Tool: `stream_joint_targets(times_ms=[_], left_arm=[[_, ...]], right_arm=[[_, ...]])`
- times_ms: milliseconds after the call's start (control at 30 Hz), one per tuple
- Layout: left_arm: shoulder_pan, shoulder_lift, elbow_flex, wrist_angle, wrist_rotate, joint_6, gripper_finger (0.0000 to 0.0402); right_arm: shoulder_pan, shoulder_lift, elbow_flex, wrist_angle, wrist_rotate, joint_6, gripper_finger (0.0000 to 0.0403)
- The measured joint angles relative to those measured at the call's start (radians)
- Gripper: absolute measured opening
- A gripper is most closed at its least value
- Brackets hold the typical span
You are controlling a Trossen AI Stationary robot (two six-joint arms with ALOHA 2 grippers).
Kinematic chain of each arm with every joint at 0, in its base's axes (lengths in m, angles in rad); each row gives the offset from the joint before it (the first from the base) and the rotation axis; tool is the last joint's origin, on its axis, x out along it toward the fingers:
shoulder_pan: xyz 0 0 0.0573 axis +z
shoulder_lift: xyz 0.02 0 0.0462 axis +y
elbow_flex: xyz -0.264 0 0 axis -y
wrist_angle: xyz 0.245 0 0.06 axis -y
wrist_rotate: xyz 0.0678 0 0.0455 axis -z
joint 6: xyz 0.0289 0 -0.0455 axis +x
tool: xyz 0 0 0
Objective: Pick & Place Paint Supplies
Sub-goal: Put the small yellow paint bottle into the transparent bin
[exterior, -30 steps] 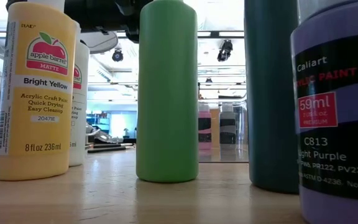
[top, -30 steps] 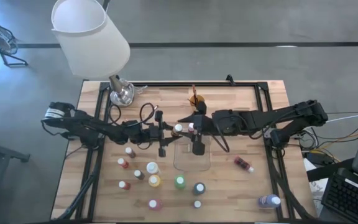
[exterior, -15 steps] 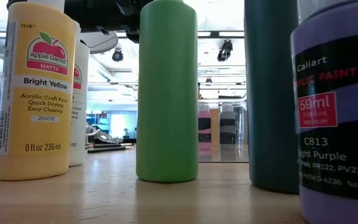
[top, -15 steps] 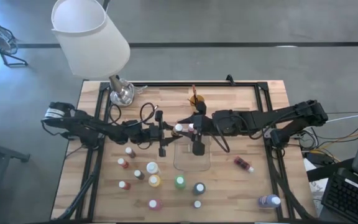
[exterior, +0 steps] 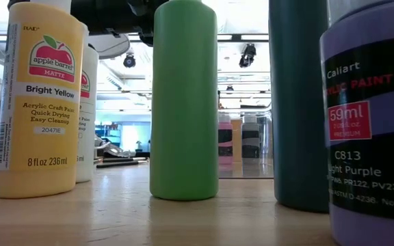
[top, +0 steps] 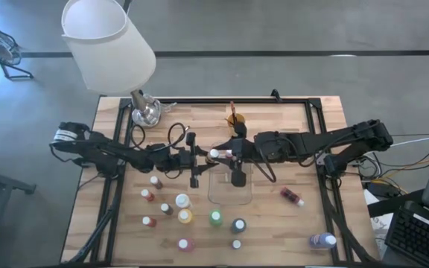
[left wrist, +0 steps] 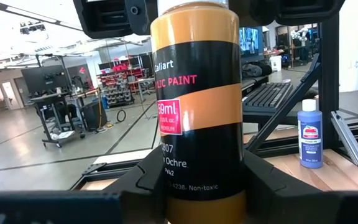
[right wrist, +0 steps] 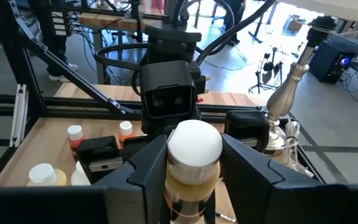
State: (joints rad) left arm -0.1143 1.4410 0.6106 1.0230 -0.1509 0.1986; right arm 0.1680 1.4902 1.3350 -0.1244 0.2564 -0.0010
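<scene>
left gripper [left wrist: 194,186] clamps ochre bottle [left wrist: 196,106] at its base | right gripper [right wrist: 194,168] fingers flank its white cap [right wrist: 194,144], grip unclear

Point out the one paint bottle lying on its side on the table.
The red paint bottle, alone on the bare wood right of the clear tray. It lies flat with its cap toward the table's right edge; the other bottles on the table stand upright.

Even, bright overhead light is seen in the high view; soft shadows are cast on the table [top: 274,119]. Low view: ceiling lamps [exterior: 250,51] are blown out, and the near purple bottle [exterior: 375,123] is slightly blurred. Backlit hall windows are washed out behind the ochre bottle [left wrist: 196,106].
</scene>
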Motion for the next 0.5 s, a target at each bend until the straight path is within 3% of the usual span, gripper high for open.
stream_joint_targets(times_ms=[267,500], left_arm=[[0.001,0.000,0.000,0.003,-0.001,0.000,0.0131],[0.001,0.000,0.001,0.004,-0.006,0.000,0.0131]], right_arm=[[-0.005,0.000,-0.001,0.000,-0.006,0.001,0.0150],[-0.013,0.000,-0.002,0.000,-0.007,0.001,0.0105]])
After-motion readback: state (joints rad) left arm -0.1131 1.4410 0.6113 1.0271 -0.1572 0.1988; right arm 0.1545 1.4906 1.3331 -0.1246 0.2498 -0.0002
